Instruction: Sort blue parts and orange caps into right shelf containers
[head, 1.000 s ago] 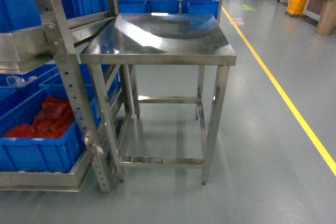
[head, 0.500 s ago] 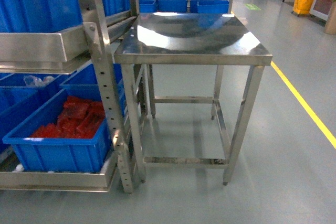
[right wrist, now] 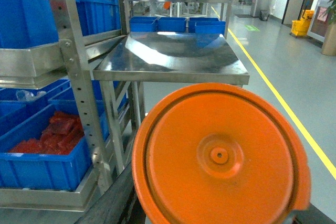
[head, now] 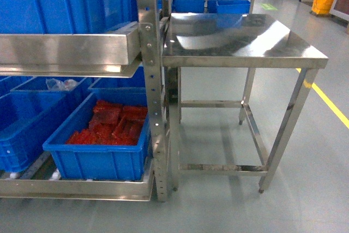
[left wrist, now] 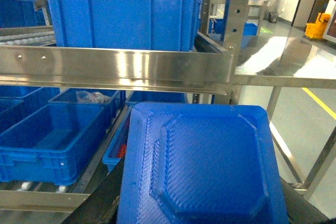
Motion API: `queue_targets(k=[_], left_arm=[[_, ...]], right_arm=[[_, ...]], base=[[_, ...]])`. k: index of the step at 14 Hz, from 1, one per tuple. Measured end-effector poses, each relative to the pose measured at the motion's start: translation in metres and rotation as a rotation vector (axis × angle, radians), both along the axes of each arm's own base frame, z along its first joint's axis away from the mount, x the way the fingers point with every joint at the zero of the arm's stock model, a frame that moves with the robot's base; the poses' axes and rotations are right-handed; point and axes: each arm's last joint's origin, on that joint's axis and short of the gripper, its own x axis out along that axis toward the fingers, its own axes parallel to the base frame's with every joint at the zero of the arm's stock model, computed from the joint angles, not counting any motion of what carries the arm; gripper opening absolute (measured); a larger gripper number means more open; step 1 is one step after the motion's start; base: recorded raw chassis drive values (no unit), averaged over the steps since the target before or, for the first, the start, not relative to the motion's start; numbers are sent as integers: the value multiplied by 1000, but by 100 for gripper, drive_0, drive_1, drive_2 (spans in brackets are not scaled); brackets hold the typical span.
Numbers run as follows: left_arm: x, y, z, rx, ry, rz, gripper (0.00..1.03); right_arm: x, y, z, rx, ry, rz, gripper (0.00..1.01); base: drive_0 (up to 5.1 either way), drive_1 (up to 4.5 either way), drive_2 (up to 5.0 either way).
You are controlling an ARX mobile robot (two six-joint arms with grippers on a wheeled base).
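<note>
A blue part (left wrist: 205,166), a flat textured tray-like piece with an octagonal raised centre, fills the lower left wrist view. My left gripper (left wrist: 202,208) is shut on it, with only a dark finger (left wrist: 100,203) showing beside it. A round orange cap (right wrist: 218,156) fills the lower right wrist view, held by my right gripper (right wrist: 218,208), whose dark finger (right wrist: 107,198) shows at its left. Blue shelf containers stand on the steel rack: one with red pieces (head: 98,151), an empty one (left wrist: 47,140) and a large upper one (head: 65,1). Neither gripper shows in the head view.
A steel rack upright (head: 152,80) and shelf rail (left wrist: 115,66) stand close ahead. Right of the rack is a steel table (head: 245,42) with open legs. Small blue bins (head: 210,5) sit behind it. A yellow floor line (head: 327,99) runs along the right.
The head view has shifted left: the rack and its blue containers now fill the left half, and the steel table has slid to the right of the frame.
</note>
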Motion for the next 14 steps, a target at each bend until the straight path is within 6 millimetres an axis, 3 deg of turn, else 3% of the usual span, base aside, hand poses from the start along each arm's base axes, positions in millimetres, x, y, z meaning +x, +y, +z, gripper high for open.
queue_targets(k=[14], left_arm=[[0,0,0,0,0,0,43]], right_arm=[[0,0,0,0,0,0,44]], base=[[-502,240,240]])
